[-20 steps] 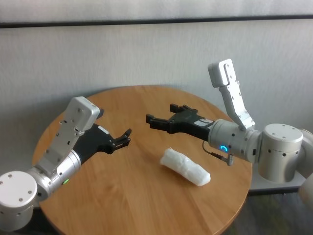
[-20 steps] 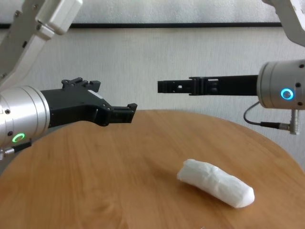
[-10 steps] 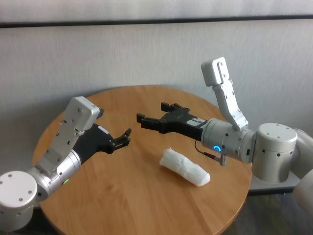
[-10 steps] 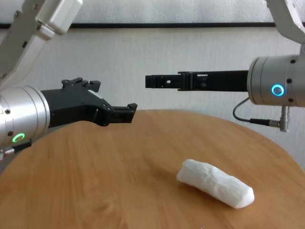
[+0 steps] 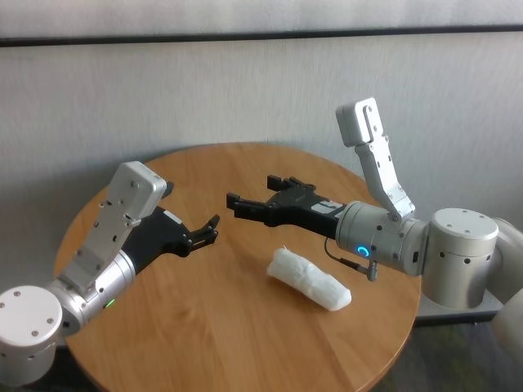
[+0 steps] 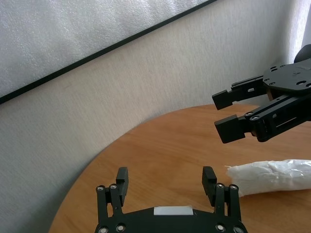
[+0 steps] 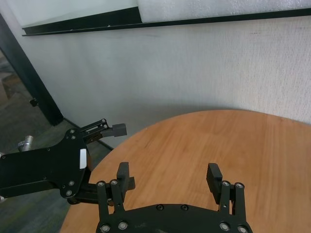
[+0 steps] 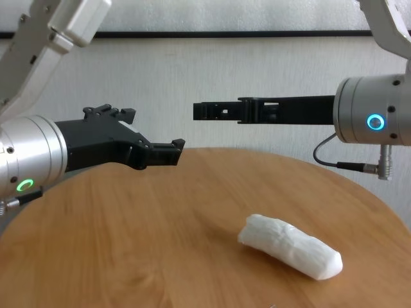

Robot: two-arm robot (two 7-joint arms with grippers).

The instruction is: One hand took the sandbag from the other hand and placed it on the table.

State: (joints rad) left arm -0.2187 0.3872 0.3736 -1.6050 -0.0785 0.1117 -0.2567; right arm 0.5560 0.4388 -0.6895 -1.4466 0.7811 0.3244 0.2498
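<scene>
Sandbag (image 5: 310, 278) lies free on the table (image 5: 204, 327), lower centre of frame. We hold both grippers empty above it, fingers spread: left gripper (image 5: 209, 231) mid-left, right gripper (image 5: 247, 202) centre, facing for handover.

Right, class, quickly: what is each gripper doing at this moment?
Left gripper: open, holding nothing.
Right gripper: open, holding nothing; sandbag lies on the table.

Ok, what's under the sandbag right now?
Only the table: the sandbag lies flat on the bare wood, clear of both open grippers, left and right. Its underside is hidden.
</scene>
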